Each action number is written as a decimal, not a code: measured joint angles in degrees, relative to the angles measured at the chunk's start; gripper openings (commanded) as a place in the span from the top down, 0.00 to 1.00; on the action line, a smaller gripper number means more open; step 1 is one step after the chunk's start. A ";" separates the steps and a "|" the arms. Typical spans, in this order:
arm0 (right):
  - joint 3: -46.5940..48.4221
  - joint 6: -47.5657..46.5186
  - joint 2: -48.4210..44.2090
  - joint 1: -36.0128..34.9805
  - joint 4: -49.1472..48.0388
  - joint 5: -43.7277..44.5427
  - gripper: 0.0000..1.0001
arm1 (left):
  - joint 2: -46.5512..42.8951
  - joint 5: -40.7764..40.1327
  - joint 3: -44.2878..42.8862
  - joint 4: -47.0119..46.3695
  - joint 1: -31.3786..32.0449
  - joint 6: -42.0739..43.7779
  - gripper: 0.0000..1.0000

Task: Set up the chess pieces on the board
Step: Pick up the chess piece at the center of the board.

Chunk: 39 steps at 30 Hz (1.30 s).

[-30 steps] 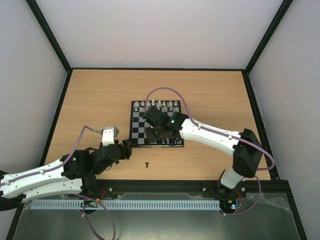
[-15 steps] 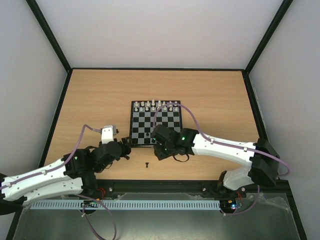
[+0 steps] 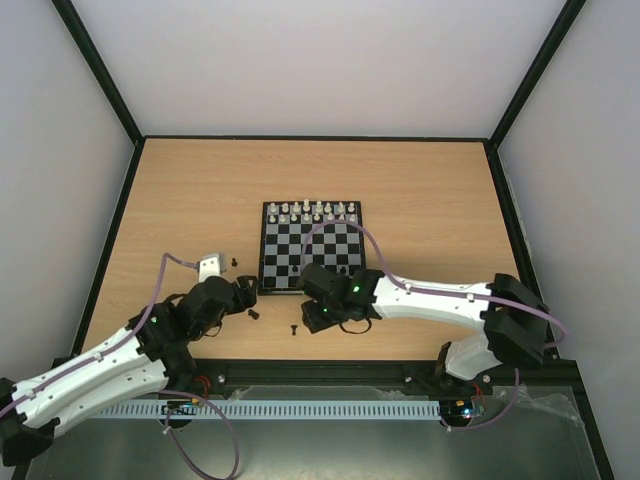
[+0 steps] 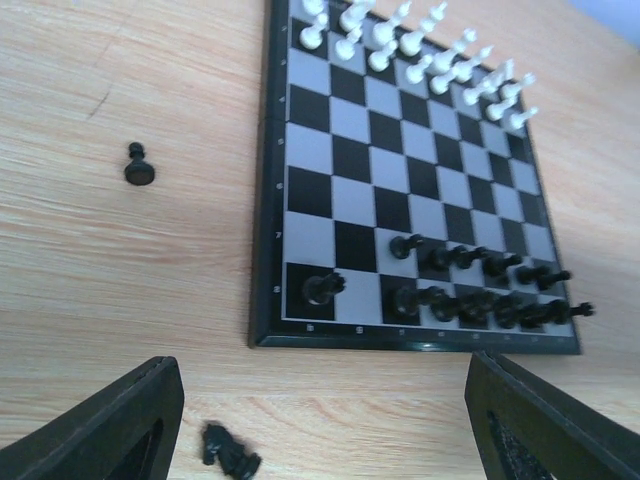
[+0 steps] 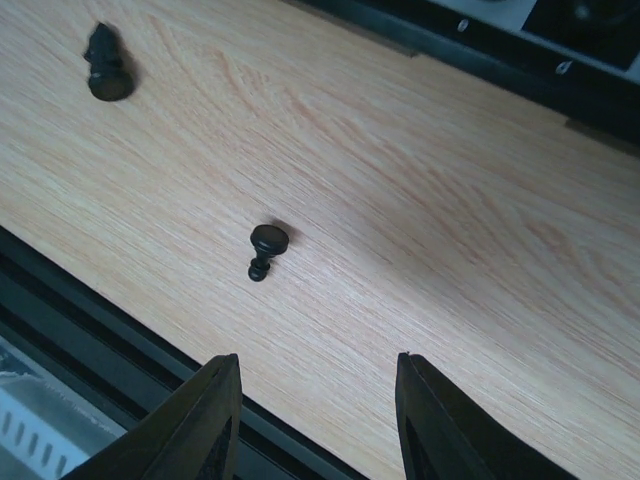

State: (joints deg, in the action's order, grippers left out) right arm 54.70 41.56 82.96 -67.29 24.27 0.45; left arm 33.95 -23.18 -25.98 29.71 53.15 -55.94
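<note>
We judge the step in hand to be picking up the black pawn, which lies on its side on the counter a little off the near edge of the board, toward its left corner. The right hand hangs over it with its fingers apart and nothing between them. In the wrist view the pawn sits beyond the fingertips and a touch off-centre. We would ease forward until it is centred, come straight down, and close on the stem under the round head, since so small a piece could squirt out if pinched at the tip. The left hand, also spread wide and empty, hovers off the board's near-left corner with a toppled black piece lying between its fingers. A third black piece lies toppled off the board's left side. On the board the white pieces line the far edge, and the black pieces crowd the two near rows, with squares bare toward the left end. Room is tight: the dark rail runs close on the pawn's side away from the board, and the two hands are near each other. We would therefore lift well clear before crossing the set black rows.
</note>
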 measured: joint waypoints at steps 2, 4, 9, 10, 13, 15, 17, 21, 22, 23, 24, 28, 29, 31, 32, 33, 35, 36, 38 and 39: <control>0.42 0.74 2.27 -0.61 -0.24 -0.02 0.57 | -2.38 0.48 0.02 -0.09 -0.11 -0.13 0.19; 1.18 1.46 4.98 -0.96 -0.22 0.07 0.57 | -5.33 0.70 0.04 -0.07 -0.13 -0.35 0.19; 2.82 4.46 10.08 -1.05 -0.22 0.94 0.56 | -12.09 0.83 0.31 -0.28 -0.15 -1.03 0.19; 2.97 5.25 10.51 -1.05 -0.20 1.11 0.57 | -13.09 0.90 0.55 -0.42 -0.15 -1.07 0.19; 3.61 7.80 11.45 -1.05 -0.20 1.40 0.57 | -16.06 1.29 1.40 -0.63 -0.15 -1.03 0.19; 4.70 9.35 12.26 -1.05 -0.24 1.53 0.57 | -17.86 1.68 1.70 -0.70 -0.20 -0.94 0.19; 6.05 10.71 13.25 -1.11 -0.28 1.60 0.57 | -19.56 2.08 1.73 -0.74 -0.20 -0.76 0.19; 9.66 13.03 16.06 -1.95 -0.22 2.21 0.57 | -22.29 2.95 2.05 -1.62 -0.20 -0.39 0.19; 10.73 13.46 17.03 -2.32 -0.20 2.40 0.57 | -22.75 3.13 2.16 -1.73 -0.20 -0.37 0.19; 11.58 13.86 17.84 -2.67 -0.17 2.56 0.57 | -23.28 3.32 2.34 -1.92 -0.20 -0.24 0.19; 12.41 14.25 18.67 -3.02 -0.11 2.64 0.58 | -23.85 3.54 2.49 -1.97 -0.20 -0.13 0.19; 15.30 15.61 22.10 -4.09 0.66 3.06 0.61 | -25.29 4.33 2.69 -2.16 -0.20 0.31 0.19; 15.82 15.89 22.82 -4.24 1.03 3.21 0.61 | -25.51 4.59 2.69 -2.21 -0.20 0.39 0.19; 16.46 16.44 23.82 -4.37 1.86 3.65 0.62 | -25.92 4.98 2.71 -2.27 -0.17 0.50 0.19; 16.68 16.72 24.22 -4.37 2.32 3.85 0.62 | -26.18 5.16 2.78 -2.38 -0.17 0.59 0.19; 16.87 17.00 24.50 -4.37 2.82 4.11 0.62 | -26.47 5.25 2.84 -2.40 -0.15 0.68 0.19; 16.94 17.55 24.83 -4.37 3.50 4.44 0.62 | -26.88 5.40 2.91 -2.43 0.00 0.87 0.19; 16.94 17.79 24.90 -4.37 3.82 4.55 0.63 | -27.02 5.46 2.95 -2.43 0.11 0.94 0.19; 16.98 18.16 25.16 -4.37 4.46 4.74 0.66 | -27.19 5.66 3.02 -2.47 0.26 1.18 0.19; 17.07 18.40 25.38 -4.37 4.70 4.83 0.67 | -27.23 5.77 3.06 -2.49 0.33 1.31 0.19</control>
State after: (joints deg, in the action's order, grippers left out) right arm 71.77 59.96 108.33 -71.66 28.97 5.28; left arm 6.72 -17.41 -22.92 27.22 53.47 -54.63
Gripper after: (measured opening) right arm 0.355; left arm 0.811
